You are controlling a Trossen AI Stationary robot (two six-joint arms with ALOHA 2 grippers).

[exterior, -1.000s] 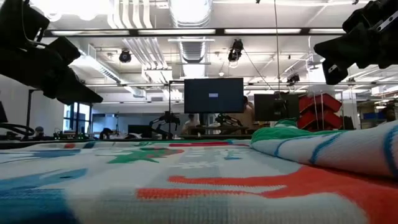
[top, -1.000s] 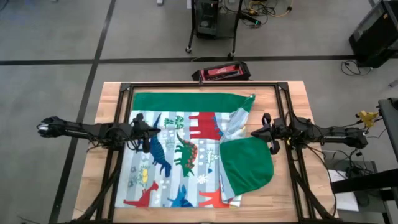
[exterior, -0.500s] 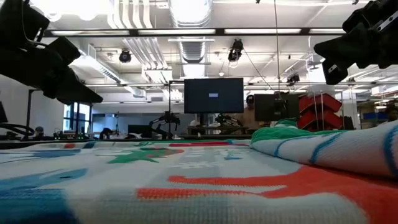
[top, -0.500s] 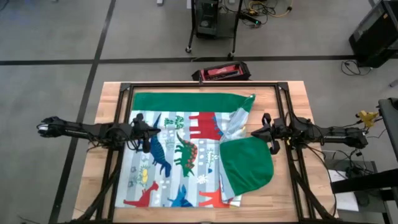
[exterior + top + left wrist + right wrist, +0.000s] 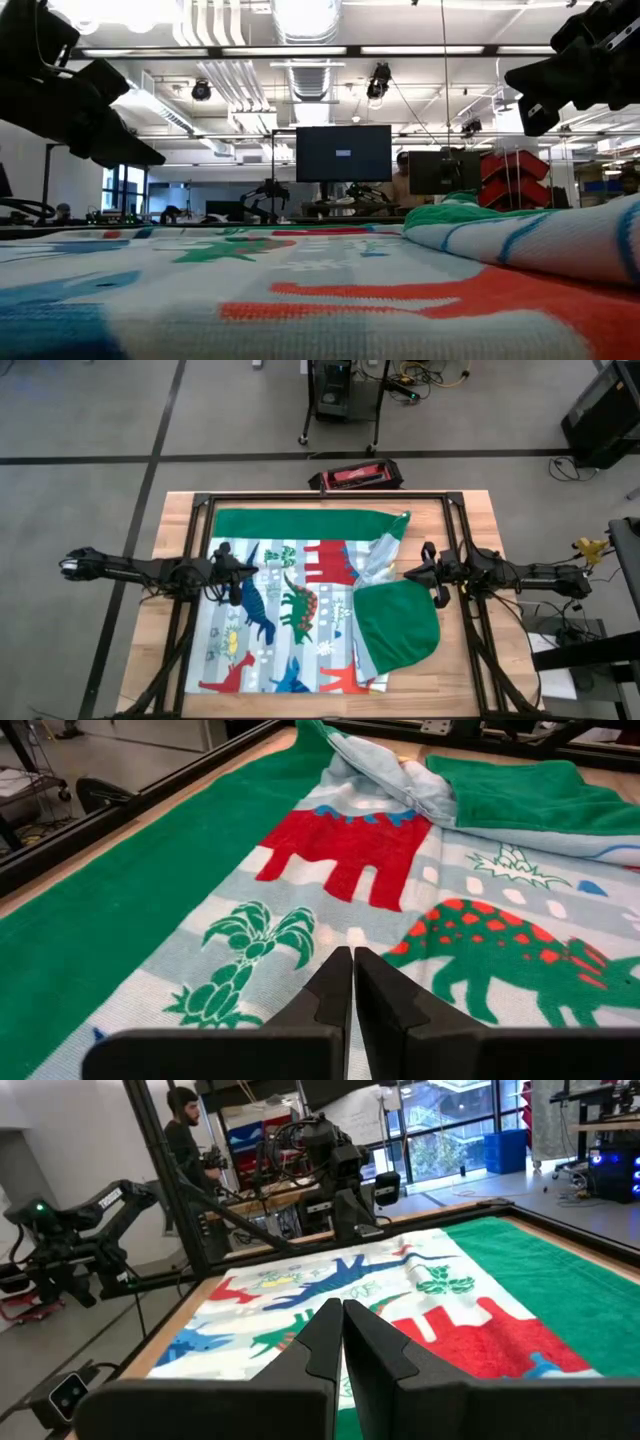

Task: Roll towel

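The towel [image 5: 290, 610] lies spread on the wooden table, striped side with coloured dinosaurs up, a green band [image 5: 300, 523] along its far edge. Its right part is folded over onto itself, green back [image 5: 398, 622] up. My left gripper [image 5: 246, 572] hovers shut above the towel's left part. My right gripper [image 5: 408, 574] hovers shut above the folded right part. In the left wrist view the shut fingers [image 5: 352, 982] point across the dinosaur print [image 5: 500, 960]. The right wrist view shows my right gripper [image 5: 340, 1325] over the towel [image 5: 400, 1290], with the left arm [image 5: 340, 1190] beyond.
A black metal frame [image 5: 330, 497] runs around the table's work area. A red and black case [image 5: 356, 476] lies on the floor past the far edge. A person [image 5: 185, 1130] stands in the room beyond the table's left side. Bare wood [image 5: 172, 550] shows left of the towel.
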